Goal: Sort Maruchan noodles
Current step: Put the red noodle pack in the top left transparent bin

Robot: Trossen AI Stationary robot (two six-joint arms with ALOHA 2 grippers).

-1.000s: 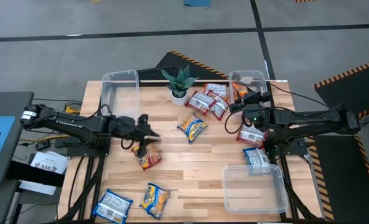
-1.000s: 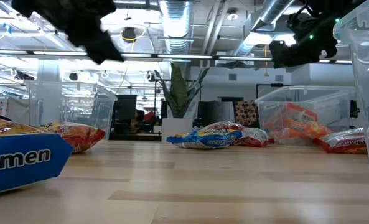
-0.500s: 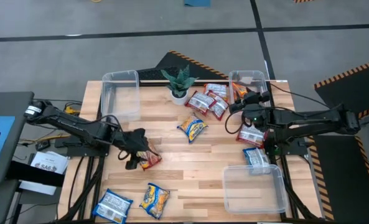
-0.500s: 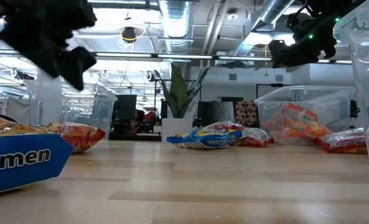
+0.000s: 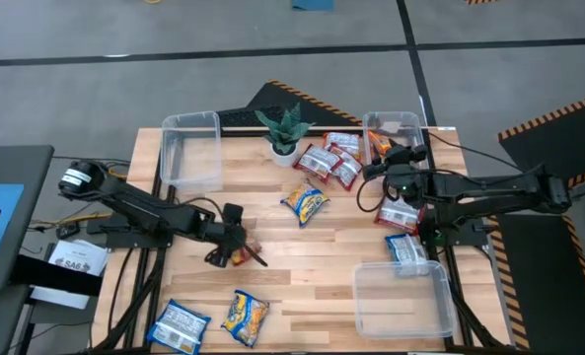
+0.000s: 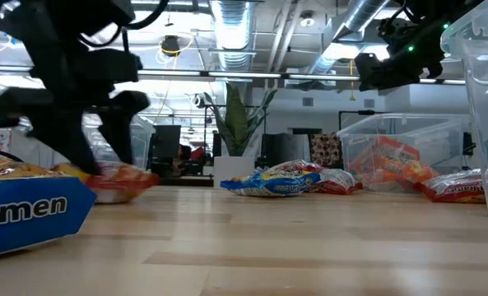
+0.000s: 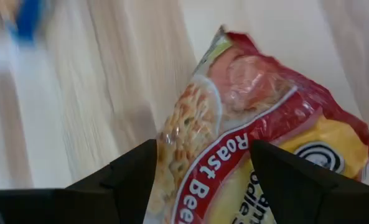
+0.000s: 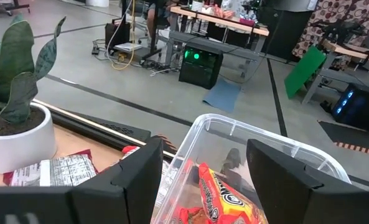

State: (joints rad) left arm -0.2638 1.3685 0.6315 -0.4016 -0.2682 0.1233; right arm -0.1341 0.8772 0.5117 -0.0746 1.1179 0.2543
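A red-and-yellow noodle packet [image 7: 246, 143] lies flat on the wooden table [image 5: 312, 266], left of centre [image 5: 245, 255]. My left gripper [image 7: 203, 158] stands open over it, slanting down, one finger on each side of the packet's near end [image 6: 116, 177]. I cannot tell if the fingers touch it. My right gripper [image 5: 401, 156] hovers open and high at the far right, facing a clear bin [image 8: 259, 149] that holds an orange packet [image 8: 224, 199].
Loose packets [image 5: 403, 245] lie at centre [image 5: 305, 202], in a far cluster [image 5: 329, 160], at the near left [image 5: 179, 323] [image 5: 245, 316] and under the right arm. Clear bins stand far left [image 5: 190, 148] and near right [image 5: 402, 301]. A potted plant [image 5: 284, 133] stands at the far edge.
My left gripper has come down and toward the table's near edge onto the red-and-yellow packet, rolling its wrist, and has opened. The packet has shifted a little to the right.
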